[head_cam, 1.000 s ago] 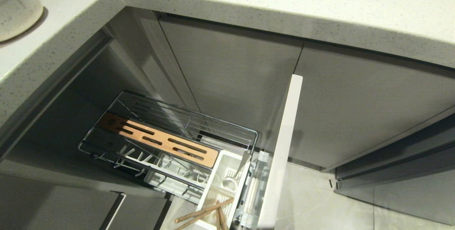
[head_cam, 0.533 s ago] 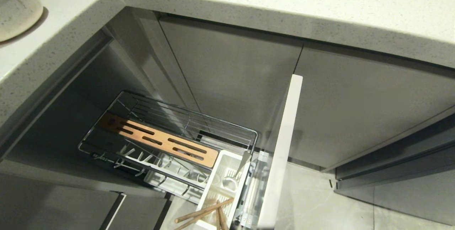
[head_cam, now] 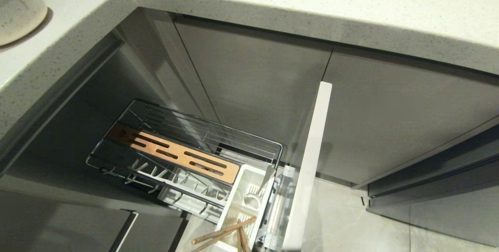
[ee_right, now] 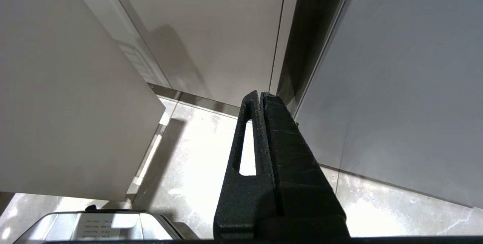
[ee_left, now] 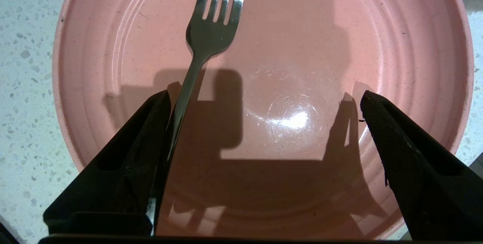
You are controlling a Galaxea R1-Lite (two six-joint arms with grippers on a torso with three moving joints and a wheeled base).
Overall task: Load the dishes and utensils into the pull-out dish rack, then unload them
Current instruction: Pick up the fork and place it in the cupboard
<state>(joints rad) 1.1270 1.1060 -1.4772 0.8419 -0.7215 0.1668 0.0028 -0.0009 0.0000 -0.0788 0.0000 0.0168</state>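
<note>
A speckled pale table (head_cam: 273, 6) wraps from 9 to 2 o'clock above grey cabinet doors (head_cam: 390, 115); glossy grey floor tiles (head_cam: 343, 224) lie at 5 o'clock.

A glossy pink plate (ee_left: 339, 40) and polished metal fork (ee_left: 211, 36) are seen on speckled stone countertop (ee_left: 26, 85).

Left gripper (ee_left: 264, 115) jaws spread wide; right gripper (ee_right: 261, 97) jaws pressed together.

Fork (ee_left: 205, 38) tines cut off at frame edge, handle end hidden behind left finger (ee_left: 124, 176). Chopsticks (head_cam: 222, 234) cropped at bottom edge. Bowl (head_cam: 17, 6) half out of frame.
</note>
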